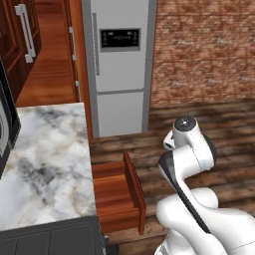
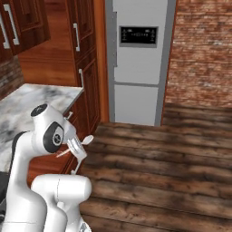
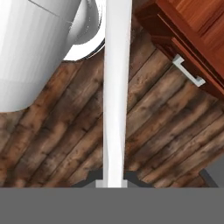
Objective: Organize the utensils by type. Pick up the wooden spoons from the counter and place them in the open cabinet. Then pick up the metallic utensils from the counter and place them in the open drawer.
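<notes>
**Metallic spoon carried toward the open drawer**

Left base view: we see the open drawer (image 1: pixel 117 191) pulled out beside the counter (image 1: pixel 45 164), its wood bottom bare, ready to receive utensils.

Right base view: we see the metallic spoon (image 2: pixel 77 147) jutting from behind the arm, bowl outward.

Hand view: we see the gripper (image 3: pixel 111 181) with fingers closed on the spoon's pale handle, held over the floorboards near the drawer handle (image 3: pixel 188 74), which we judge suits the coming drop.

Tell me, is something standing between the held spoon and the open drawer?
Nothing visible does. The gripper holds the pale spoon over the wooden floor, beside the front of the open drawer.
</notes>
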Available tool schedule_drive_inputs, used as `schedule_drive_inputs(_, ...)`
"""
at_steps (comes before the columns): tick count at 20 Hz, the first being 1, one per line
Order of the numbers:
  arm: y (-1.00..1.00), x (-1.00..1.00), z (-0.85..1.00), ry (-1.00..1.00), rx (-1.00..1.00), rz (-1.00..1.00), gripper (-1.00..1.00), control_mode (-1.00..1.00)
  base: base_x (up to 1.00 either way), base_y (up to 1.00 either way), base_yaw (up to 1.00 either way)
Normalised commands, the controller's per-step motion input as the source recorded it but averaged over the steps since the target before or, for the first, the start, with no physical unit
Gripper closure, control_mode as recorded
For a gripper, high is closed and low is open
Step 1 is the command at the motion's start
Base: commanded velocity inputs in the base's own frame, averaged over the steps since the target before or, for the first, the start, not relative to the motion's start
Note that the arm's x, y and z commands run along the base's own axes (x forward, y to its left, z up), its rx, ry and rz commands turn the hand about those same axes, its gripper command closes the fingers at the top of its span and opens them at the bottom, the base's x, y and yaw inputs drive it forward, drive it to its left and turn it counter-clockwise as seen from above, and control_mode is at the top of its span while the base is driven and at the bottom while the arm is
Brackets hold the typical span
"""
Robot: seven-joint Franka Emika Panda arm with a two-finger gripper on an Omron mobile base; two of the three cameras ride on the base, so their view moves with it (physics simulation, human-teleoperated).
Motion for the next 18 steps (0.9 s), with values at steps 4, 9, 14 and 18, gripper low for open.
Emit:
schedule_drive_inputs(4,0.05,0.0,-0.24,0.12,-0.12,0.11,1.0,-1.0,0.0,0.0,0.0)
schedule_drive_inputs(9,0.0,-0.04,-0.09,0.15,-0.09,0.22,1.0,-1.0,0.0,0.0,0.0)
schedule_drive_inputs(14,0.26,-0.35,-0.12,0.05,-0.04,0.3,1.0,-1.0,0.0,0.0,0.0)
schedule_drive_inputs(18,0.34,-0.37,-0.19,-0.11,0.06,0.28,1.0,-1.0,0.0,0.0,0.0)
